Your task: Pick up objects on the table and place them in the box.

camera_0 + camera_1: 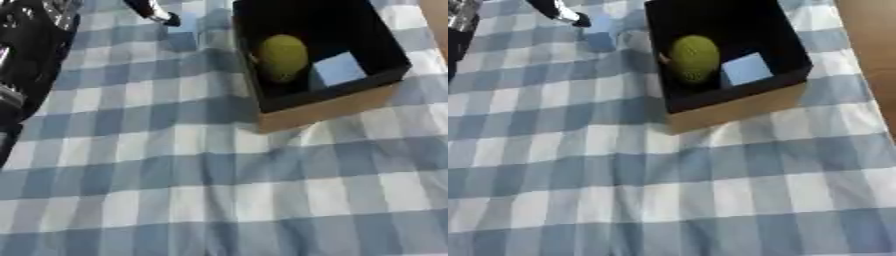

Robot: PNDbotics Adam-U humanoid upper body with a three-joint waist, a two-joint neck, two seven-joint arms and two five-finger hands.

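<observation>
Box (737,107): I see it at the table's far right corner.
Green fruit (692,58): inside; round, probably light; I'd cup its sides.
Blue block (746,69): inside, beside it.
Left hand (163,18): far edge; finger state, I cannot tell.

A soft woven cloth (219,190) in a blue and white check is covering the table, lying matt and slightly rumpled just below the box. The box (737,107) is showing plain brown cardboard on its outer wall, while its inside is looking matt black. Inside the box, a yellow-green rounded object (693,57) is showing a dull, finely rough skin, and just beside it a pale blue piece (747,69) is looking flat and smooth. To the box's left, the arm (31,55) is gleaming in glossy black with silver metal.
</observation>
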